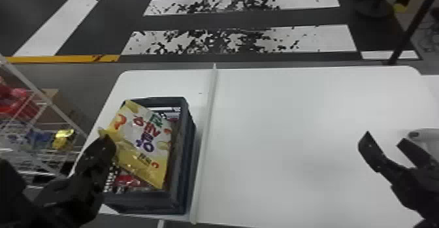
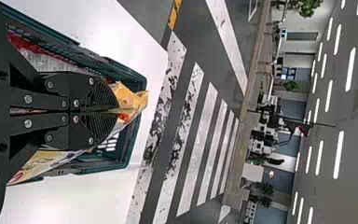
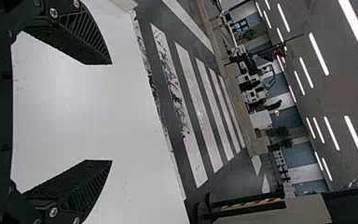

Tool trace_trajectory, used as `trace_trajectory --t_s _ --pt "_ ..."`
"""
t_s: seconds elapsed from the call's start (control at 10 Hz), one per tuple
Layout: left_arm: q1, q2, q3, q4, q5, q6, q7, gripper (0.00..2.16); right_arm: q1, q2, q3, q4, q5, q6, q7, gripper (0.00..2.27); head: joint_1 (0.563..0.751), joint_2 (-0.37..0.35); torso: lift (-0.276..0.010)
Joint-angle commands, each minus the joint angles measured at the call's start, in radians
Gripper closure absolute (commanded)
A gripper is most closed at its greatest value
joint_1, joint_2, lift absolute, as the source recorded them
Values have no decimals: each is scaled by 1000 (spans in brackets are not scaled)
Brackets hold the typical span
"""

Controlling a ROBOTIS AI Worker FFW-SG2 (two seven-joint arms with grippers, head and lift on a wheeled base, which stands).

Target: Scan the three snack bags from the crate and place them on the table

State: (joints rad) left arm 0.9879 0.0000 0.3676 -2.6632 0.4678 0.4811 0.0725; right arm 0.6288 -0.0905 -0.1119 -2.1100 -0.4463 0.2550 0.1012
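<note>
My left gripper [image 1: 107, 145] is at the crate's left side, shut on the edge of a yellow and white snack bag [image 1: 143, 139]. That bag lies slanted over the top of the dark crate [image 1: 186, 158]. Beneath it, other packages [image 1: 127, 180] with red on them lie inside. From the left wrist, the gripper [image 2: 95, 112] has its fingers together with the yellow bag [image 2: 130, 98] pinched between them. At the right, above the white table [image 1: 277, 129], my right gripper [image 1: 382, 140] stands open; the right wrist view shows the same gripper [image 3: 111, 112] with nothing between its fingers.
A raised seam [image 1: 205, 139] runs along the table just right of the crate. A wire rack [image 1: 36, 119] with colourful packages stands beyond the left edge. A light-grey device [image 1: 424, 134] lies beside the right gripper.
</note>
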Motion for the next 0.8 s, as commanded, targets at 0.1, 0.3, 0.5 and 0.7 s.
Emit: trace_trajectory --t_s 0.1,0.3,0.5,0.7 --pt "0 -3 2 -66 -28 0 1 1983 6 0 -5 -4 -14 -1 0 140 695 150 -62" --pt "5 -3 -3 -139 -28 34 -11 1983 6 2 -8 -13 -17 -1 -2 140 695 137 -62" --pt "5 -3 -32 -181 -18 28 -72 1983 6 2 -22 -21 -22 -1 -2 140 695 98 -62" --pt "-26 -3 -98 -176 -17 21 -184 1983 6 3 -43 -28 -25 -1 -3 140 695 37 -62"
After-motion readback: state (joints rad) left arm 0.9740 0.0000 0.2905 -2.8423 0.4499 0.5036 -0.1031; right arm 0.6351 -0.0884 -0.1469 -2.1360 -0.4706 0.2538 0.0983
